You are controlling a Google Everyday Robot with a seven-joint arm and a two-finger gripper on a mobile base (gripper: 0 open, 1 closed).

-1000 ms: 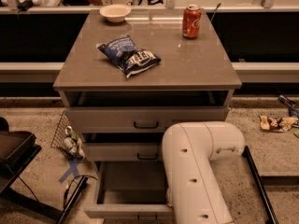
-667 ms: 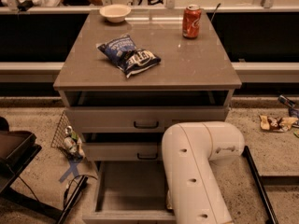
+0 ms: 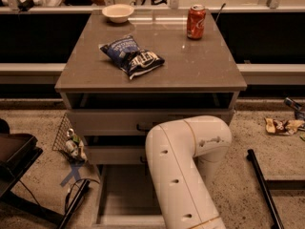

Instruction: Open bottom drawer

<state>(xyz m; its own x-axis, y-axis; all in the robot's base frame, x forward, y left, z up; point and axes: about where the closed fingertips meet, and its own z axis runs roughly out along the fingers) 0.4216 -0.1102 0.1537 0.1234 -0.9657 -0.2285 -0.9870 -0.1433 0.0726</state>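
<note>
Because the big white arm (image 3: 183, 171) bends right in front of the cabinet, the gripper is hidden behind it. It is most likely down low by the front of the bottom drawer, but I cannot tell if it is open or shut.

The bottom drawer (image 3: 125, 197) sits at the very bottom of the cabinet, just left of the arm. It sticks out far toward the camera, so you can look down onto its bare floor. I think the job is nearly done or done, since the drawer looks pulled out a long way.

The middle drawer (image 3: 112, 154) and the top drawer (image 3: 109, 122) sit above it. Both look out a little bit, with a dark gap over each one.

On the cabinet top (image 3: 190, 66) lie a blue chip bag (image 3: 132, 56), a red soda can (image 3: 196, 21) and a small bowl (image 3: 117, 12). They are up high and well away from the arm, so it can reach low without bumping them.
</note>
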